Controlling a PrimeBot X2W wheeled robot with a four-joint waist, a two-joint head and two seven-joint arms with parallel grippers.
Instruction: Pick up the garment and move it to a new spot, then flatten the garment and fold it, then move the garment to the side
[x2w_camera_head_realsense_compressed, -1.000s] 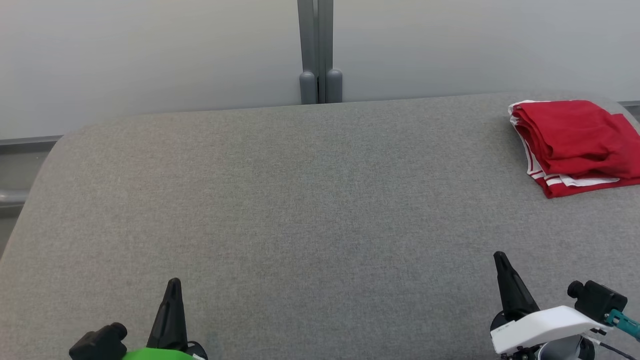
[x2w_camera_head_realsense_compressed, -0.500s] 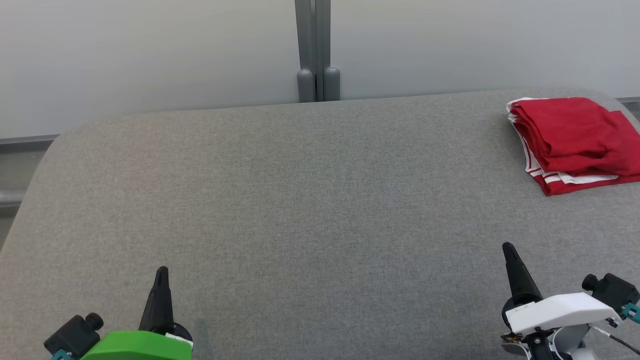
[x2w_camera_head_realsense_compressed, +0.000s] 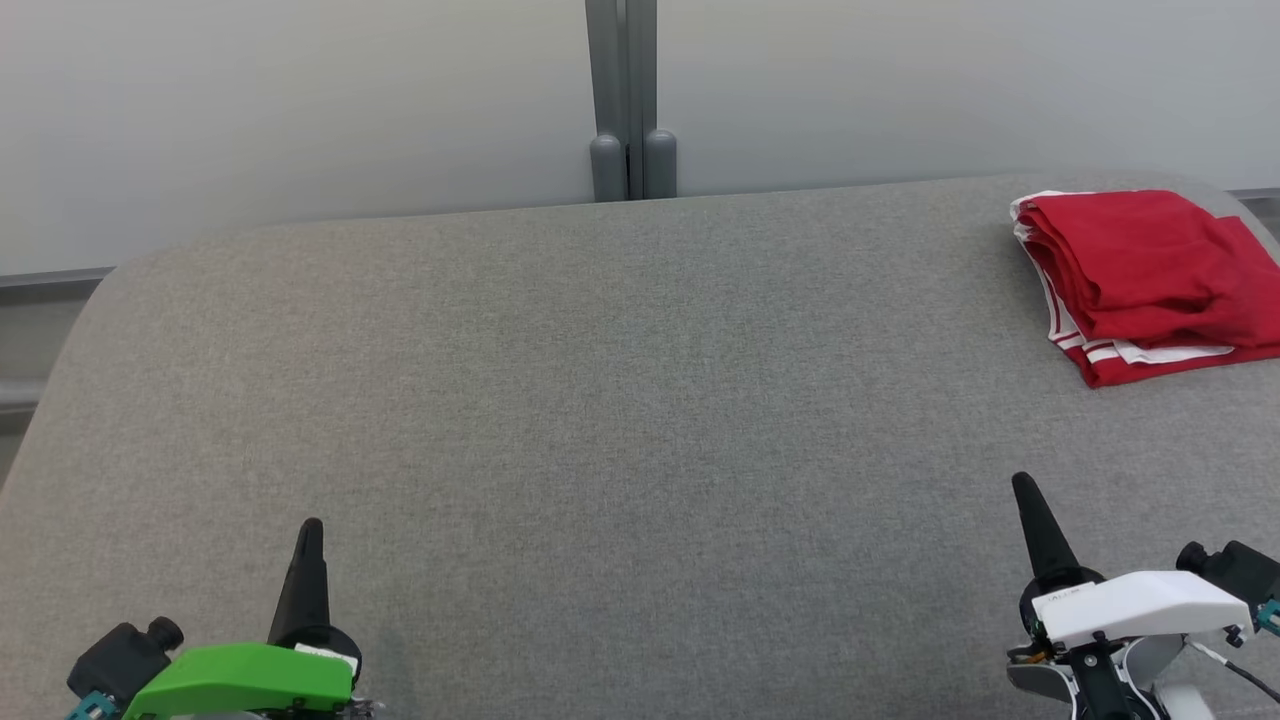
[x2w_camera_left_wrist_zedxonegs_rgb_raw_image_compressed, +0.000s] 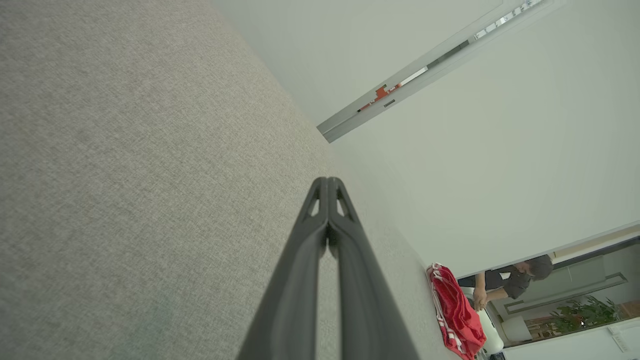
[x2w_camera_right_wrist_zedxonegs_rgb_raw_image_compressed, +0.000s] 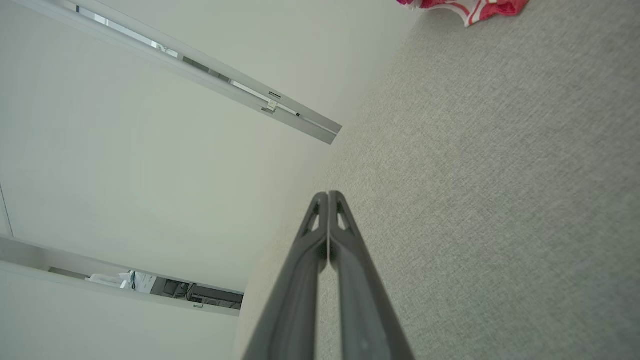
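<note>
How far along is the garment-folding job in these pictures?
Done, it seems: the red garment lies folded, white stripes at its edge, at the far right of the grey table. In hand: nothing; the left claw and right claw are shut, empty, well apart from it. Left: nothing that shows.

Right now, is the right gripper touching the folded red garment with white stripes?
Apart. The head view shows bare grey fabric surface between the right gripper, jaws shut, and the folded red garment at the far right.
</note>
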